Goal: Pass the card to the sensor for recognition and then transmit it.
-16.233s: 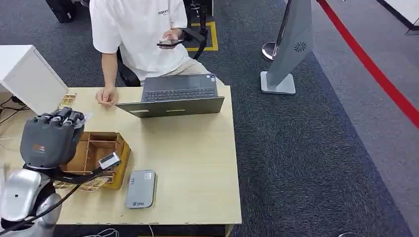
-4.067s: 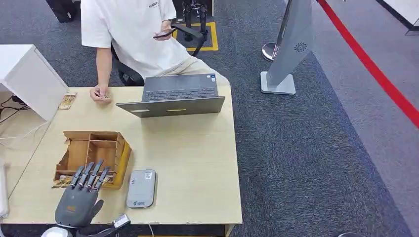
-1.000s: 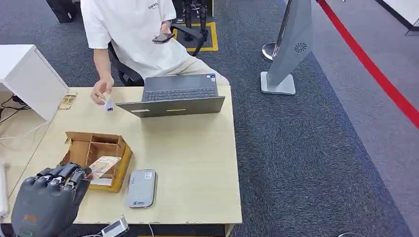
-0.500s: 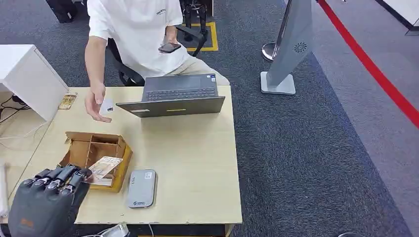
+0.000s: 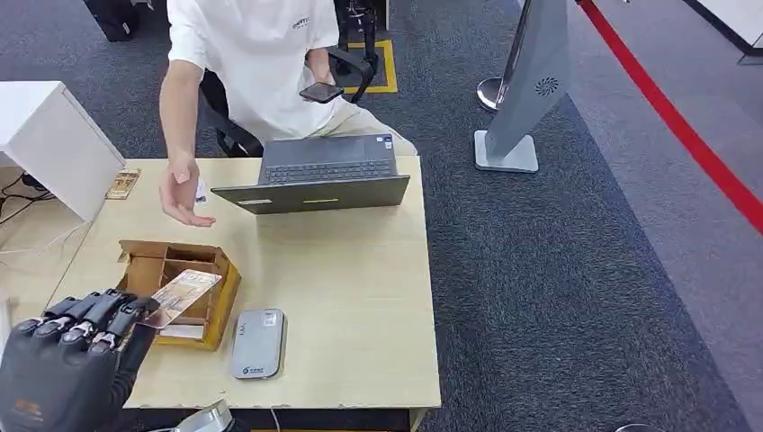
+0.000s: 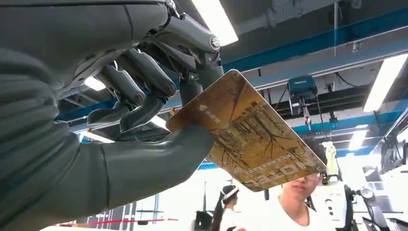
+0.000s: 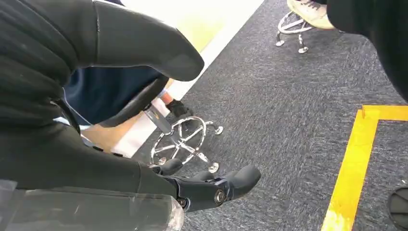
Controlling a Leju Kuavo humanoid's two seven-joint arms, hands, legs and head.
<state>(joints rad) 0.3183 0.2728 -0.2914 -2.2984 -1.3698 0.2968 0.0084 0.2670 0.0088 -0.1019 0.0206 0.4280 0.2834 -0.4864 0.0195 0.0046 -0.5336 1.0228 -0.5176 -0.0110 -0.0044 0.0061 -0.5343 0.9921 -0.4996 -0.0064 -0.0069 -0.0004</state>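
Note:
My left hand (image 5: 63, 360) is raised at the table's near left corner and pinches a golden-brown printed card (image 5: 180, 295) between thumb and fingers. The card sticks out tilted above the wooden divided box (image 5: 225, 292). In the left wrist view the thumb and fingers (image 6: 144, 91) clamp one end of the card (image 6: 250, 134). The flat grey sensor (image 5: 257, 343) lies on the table just right of the box, apart from the card. My right hand (image 7: 96, 96) hangs over grey carpet, holding nothing, thumb and fingers apart.
A seated person in a white shirt reaches a hand (image 5: 183, 193) over the table's far left with a small white card on the table beside it. An open laptop (image 5: 315, 175) stands at the far edge. A white cabinet (image 5: 45, 135) is left of the light wood table (image 5: 342, 270).
My left hand has lifted the card slightly higher above the box. The person's hand has moved closer over the table, and their phone hand has dropped a little.

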